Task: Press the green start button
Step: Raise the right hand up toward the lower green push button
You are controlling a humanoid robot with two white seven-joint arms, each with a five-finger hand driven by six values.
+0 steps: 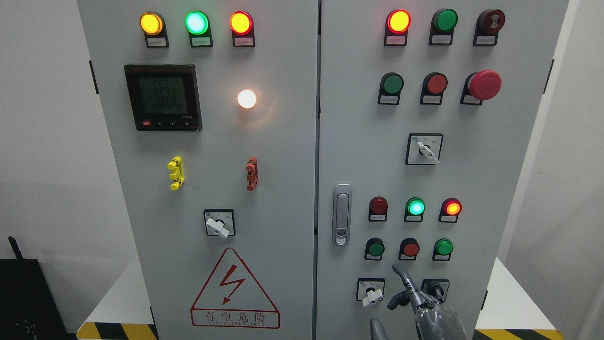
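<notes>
The grey control cabinet carries several green push buttons on its right door: one in the upper row (pixel 392 84) and two in the lower row, at the left (pixel 376 248) and at the right (pixel 443 247), with a red button (pixel 410 249) between them. My right hand (pixel 415 302) comes up from the bottom edge and holds nothing. Its index finger (pixel 401 273) is stretched upward, its tip just below and left of the red button and clear of every button. The thumb sticks out to the left. The left arm is out of view.
Below the buttons are a white rotary switch (pixel 371 293) left of the hand and a key switch (pixel 435 286) partly behind it. A door handle (pixel 341 215) sits left of the lower lamps. A lit green lamp (pixel 415 207) and a red mushroom stop (pixel 483 85) are above.
</notes>
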